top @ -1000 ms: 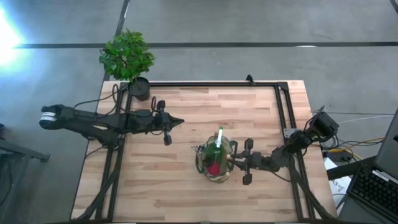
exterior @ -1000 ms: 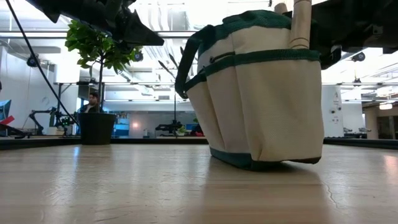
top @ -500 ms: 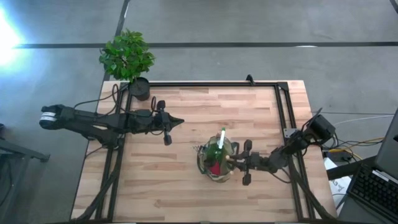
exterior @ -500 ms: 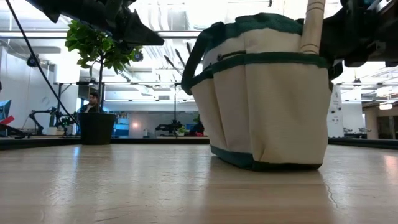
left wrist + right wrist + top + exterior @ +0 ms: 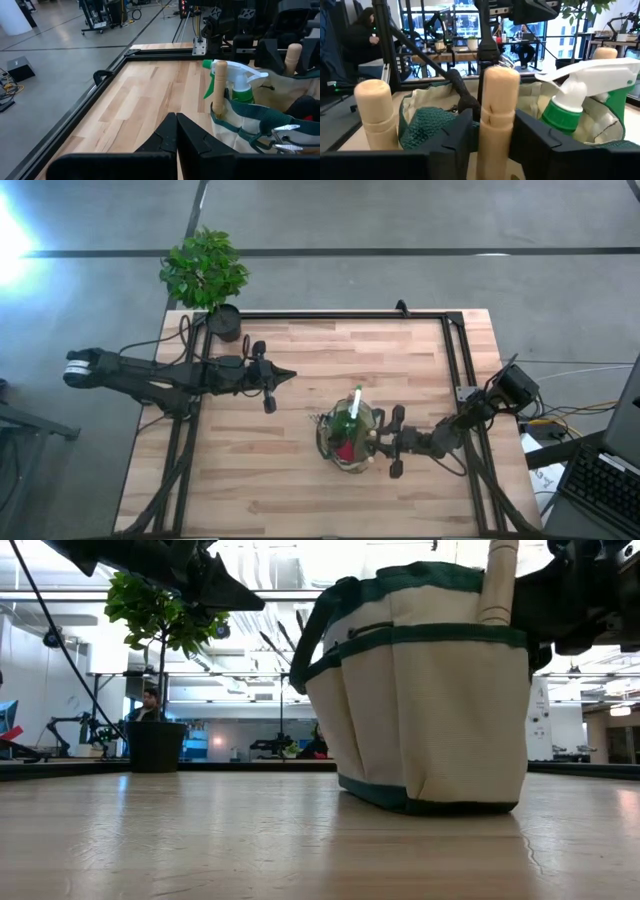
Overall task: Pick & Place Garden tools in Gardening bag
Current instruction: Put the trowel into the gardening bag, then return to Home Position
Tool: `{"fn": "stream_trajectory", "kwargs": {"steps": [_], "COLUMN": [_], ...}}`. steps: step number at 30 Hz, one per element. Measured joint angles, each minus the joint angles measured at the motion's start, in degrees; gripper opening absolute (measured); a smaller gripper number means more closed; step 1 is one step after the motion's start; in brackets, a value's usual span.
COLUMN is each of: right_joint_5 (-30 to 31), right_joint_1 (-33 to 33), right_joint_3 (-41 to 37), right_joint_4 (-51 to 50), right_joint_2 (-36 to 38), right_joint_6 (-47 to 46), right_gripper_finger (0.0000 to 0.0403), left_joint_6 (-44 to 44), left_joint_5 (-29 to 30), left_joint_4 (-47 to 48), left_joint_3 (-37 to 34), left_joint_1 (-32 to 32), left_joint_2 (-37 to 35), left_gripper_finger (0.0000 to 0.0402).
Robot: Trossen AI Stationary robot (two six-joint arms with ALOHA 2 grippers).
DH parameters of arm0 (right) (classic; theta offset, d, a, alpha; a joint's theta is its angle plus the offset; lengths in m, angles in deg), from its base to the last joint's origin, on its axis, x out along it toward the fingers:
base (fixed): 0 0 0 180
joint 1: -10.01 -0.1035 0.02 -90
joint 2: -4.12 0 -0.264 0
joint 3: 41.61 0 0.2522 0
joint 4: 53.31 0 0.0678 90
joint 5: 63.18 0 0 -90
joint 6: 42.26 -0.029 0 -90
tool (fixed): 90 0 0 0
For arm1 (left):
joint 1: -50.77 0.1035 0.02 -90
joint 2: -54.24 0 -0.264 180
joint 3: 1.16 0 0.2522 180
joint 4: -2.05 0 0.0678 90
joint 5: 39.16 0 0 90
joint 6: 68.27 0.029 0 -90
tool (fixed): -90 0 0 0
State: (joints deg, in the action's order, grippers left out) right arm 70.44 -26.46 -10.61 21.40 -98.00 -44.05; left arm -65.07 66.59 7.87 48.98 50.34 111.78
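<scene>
Right gripper straddled a wooden handle at the bag's rim, fingers apart beside it.
One bag stood on the worktop holding three wooden handles, one green spray bottle and something red; left gripper hovered well apart, fingers together, one potted plant at the far corner.

Grey concrete floor with dark seams; ceiling strip lights; desks and seated people behind.
</scene>
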Motion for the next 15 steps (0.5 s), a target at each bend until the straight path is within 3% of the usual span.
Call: {"fn": "stream_trajectory", "kwargs": {"steps": [8, 15], "right_joint_5": [0.3, 1.4], "right_joint_1": [0.0, 0.0], "right_joint_3": [0.0, 0.0], "right_joint_4": [0.1, 0.2], "right_joint_2": [0.8, 5.9], "right_joint_6": [-0.7, 1.5], "right_gripper_finger": [0.0177, 0.0225], "left_joint_6": [0.0, 0.0], "left_joint_5": [0.0, 0.0], "left_joint_4": [-0.1, -0.1], "left_joint_3": [0.0, 0.0], "left_joint_1": [0.0, 0.0], "left_joint_2": [0.0, 0.0], "left_gripper_finger": [0.0003, 0.0003]}}
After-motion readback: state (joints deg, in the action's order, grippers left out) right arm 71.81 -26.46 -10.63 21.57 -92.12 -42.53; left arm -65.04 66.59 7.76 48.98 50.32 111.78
